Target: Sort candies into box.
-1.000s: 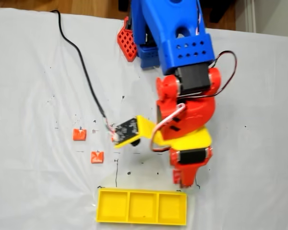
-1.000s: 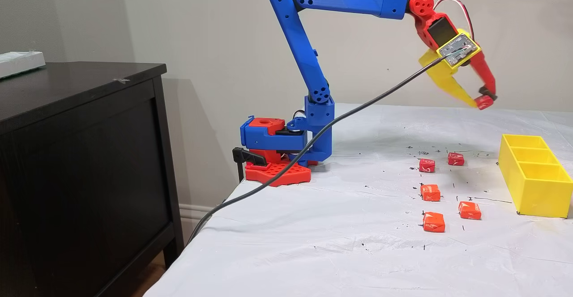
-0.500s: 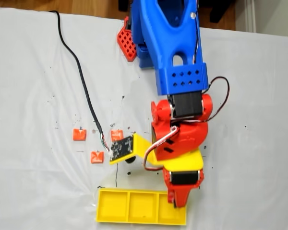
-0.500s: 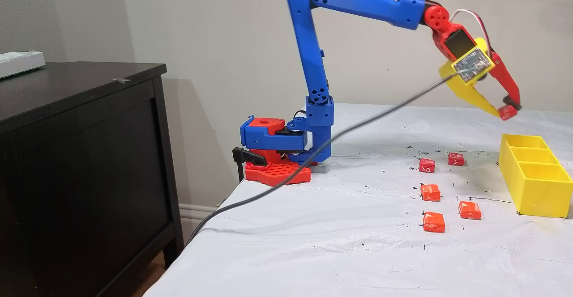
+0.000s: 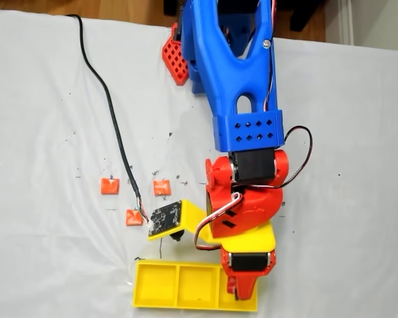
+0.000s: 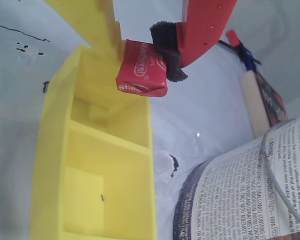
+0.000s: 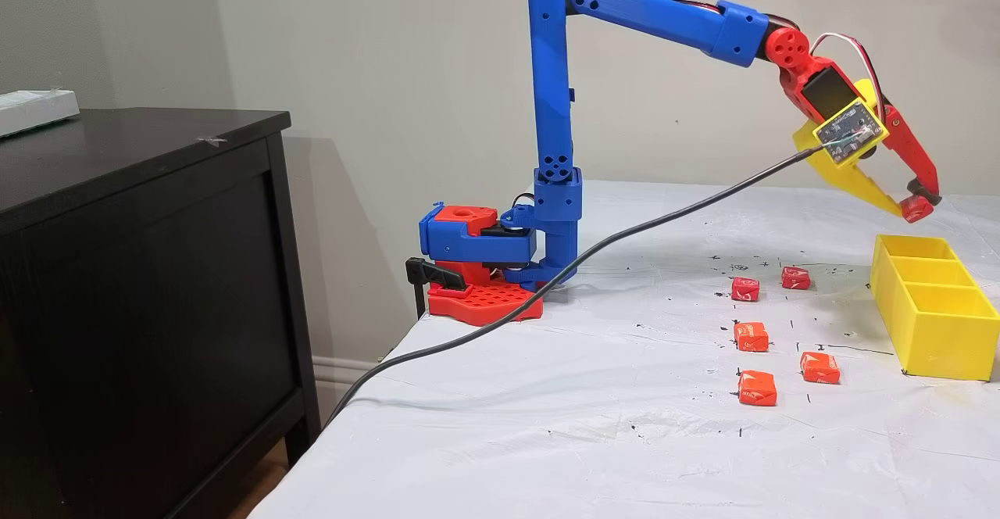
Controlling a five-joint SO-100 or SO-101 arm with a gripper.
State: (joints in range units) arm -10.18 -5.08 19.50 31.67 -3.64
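- Five candies lie loose on my white cloth (image 7: 547, 425) in a fixed view: two red ones (image 7: 745, 289) (image 7: 795, 277) and three orange ones (image 7: 751, 336) (image 7: 819, 367) (image 7: 757, 388), all well apart from each other and at about 9 o'clock from the box (image 7: 937, 331).
- From the camera looking down, I make out just three orange candies (image 5: 109, 186) (image 5: 162, 187) (image 5: 134, 216); the arm (image 5: 239, 86) covers the cloth where the red ones would lie.
- One more red candy (image 6: 142, 69) is pinched in the gripper (image 6: 142, 47), the jaws drawn in to the candy's width, yellow finger (image 6: 95, 20) on one side and the red finger's black pad (image 6: 166, 45) on the other.
- White lettering on its wrapper is partly readable in the wrist view, the rest cut off by the pad.
- That candy hangs clear above the box (image 6: 97, 165), over its far end compartment, not touching the wall.
- Looking down, the gripper's body hides part of the right-hand compartment of the box (image 5: 176, 286), and I can see only an edge of the candy there.
- From the side the held candy (image 7: 916, 208) shows at the gripper's tip (image 7: 914, 205), at 12 o'clock above the box's far end.
- At 3 o'clock from the box in the wrist view I see printed pages (image 6: 250, 190) and a pale stick (image 6: 252, 102); both are cut off by the frame and I cannot tell what they are.
- Black cable (image 7: 586, 249) runs from the circuit board (image 7: 848, 130) off the table edge.
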